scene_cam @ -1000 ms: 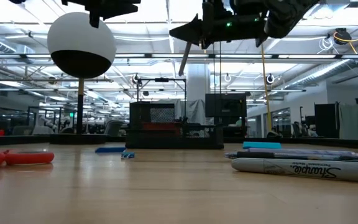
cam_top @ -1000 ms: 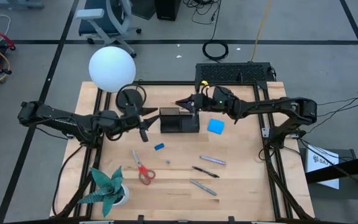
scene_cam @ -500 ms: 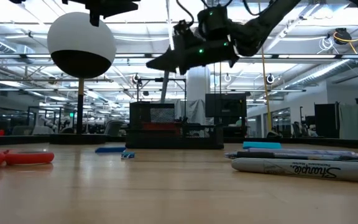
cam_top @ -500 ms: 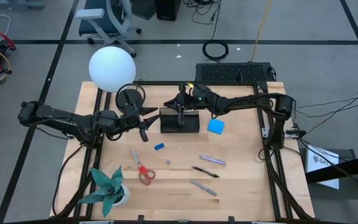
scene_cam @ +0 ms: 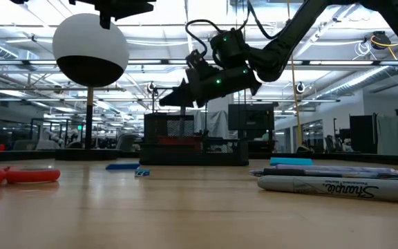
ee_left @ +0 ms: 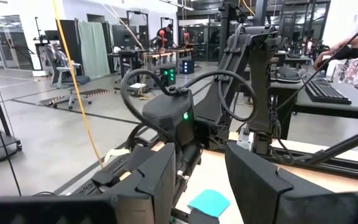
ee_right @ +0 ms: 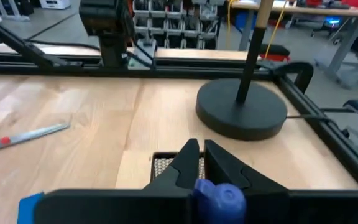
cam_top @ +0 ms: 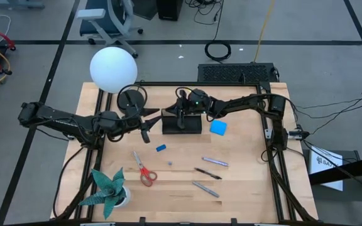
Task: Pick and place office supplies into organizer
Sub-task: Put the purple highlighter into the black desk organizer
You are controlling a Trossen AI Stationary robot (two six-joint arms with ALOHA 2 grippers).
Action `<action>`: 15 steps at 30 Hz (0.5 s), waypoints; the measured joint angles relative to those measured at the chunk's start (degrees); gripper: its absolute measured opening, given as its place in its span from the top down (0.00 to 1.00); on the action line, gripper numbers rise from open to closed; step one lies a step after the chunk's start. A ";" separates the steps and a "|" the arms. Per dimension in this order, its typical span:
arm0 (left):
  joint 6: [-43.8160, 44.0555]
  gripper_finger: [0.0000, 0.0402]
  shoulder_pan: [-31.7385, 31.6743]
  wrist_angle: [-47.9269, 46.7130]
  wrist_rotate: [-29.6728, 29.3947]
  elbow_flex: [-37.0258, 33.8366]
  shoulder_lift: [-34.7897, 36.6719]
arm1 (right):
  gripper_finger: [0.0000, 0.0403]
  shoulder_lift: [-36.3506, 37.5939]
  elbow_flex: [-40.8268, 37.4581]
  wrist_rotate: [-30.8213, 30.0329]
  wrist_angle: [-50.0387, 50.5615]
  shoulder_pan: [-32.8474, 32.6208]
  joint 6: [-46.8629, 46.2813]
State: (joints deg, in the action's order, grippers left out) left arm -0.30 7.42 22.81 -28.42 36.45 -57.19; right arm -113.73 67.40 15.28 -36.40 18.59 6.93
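Swung leftward since the earlier frame, the right arm is now stretched across the counter (cam_top: pixel 244 182); its right hand (cam_top: pixel 180 116) is brought down from high above the organizer (cam_top: pixel 190 125) to a spot above that tray's left end, and is seen lower in the low view. The left arm is kept waiting at the left, with the left hand (cam_top: pixel 146 129) just beside the organizer, its fingers (ee_left: pixel 148 180) partly apart and nothing between them.

The right hand is closed narrowly on a blue-capped pen (ee_right: pixel 219 196); the mesh tray is glimpsed just past the fingertips, with the round lamp base (ee_right: pixel 241 112) beyond.

Several risks are judged from here:
- if the pen is let go while tilted or off-centre, the rim may be struck and the pen sent rolling onto the counter;
- if the descent is made too far left, the waiting left hand may be brushed;
- a light tray may be nudged or tipped by a pen pressed against its wall.

The blue pad (cam_top: pixel 218 127), scissors (cam_top: pixel 144 172), loose pens (cam_top: pixel 215 162) and tiny blue block (cam_top: pixel 161 149) are left on the counter.
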 joint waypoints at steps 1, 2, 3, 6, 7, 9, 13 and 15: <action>0.00 0.63 0.00 -0.02 0.00 0.00 0.00 | 0.97 0.07 0.00 0.01 -0.38 0.00 0.05; 0.00 0.63 0.00 -0.01 0.00 0.00 0.00 | 0.97 0.11 0.00 0.00 -0.72 0.00 0.02; 0.00 0.63 0.00 -0.02 0.00 0.00 0.00 | 0.97 0.11 0.00 -0.02 -1.06 0.00 -0.14; 0.02 0.63 0.00 -0.02 0.00 0.00 0.00 | 0.97 0.11 0.00 -0.36 -1.46 0.00 -0.28; 0.02 0.63 0.00 -0.02 0.00 0.00 0.00 | 0.96 0.11 0.00 -0.52 -1.47 0.00 -0.28; 0.02 0.63 0.00 -0.12 0.00 0.00 0.00 | 0.96 0.11 0.00 -1.44 -1.01 -0.01 -0.28; 0.02 0.63 0.00 -0.20 0.00 0.02 0.00 | 0.92 0.11 0.00 -1.68 -0.68 -0.02 -0.28; 0.02 0.63 0.00 -0.20 0.00 0.02 0.00 | 0.88 0.11 0.00 -1.66 -0.70 -0.02 -0.23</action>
State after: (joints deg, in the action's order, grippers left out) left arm -0.27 7.42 22.61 -28.42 36.47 -57.19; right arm -113.62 67.40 13.63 -37.10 18.57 6.70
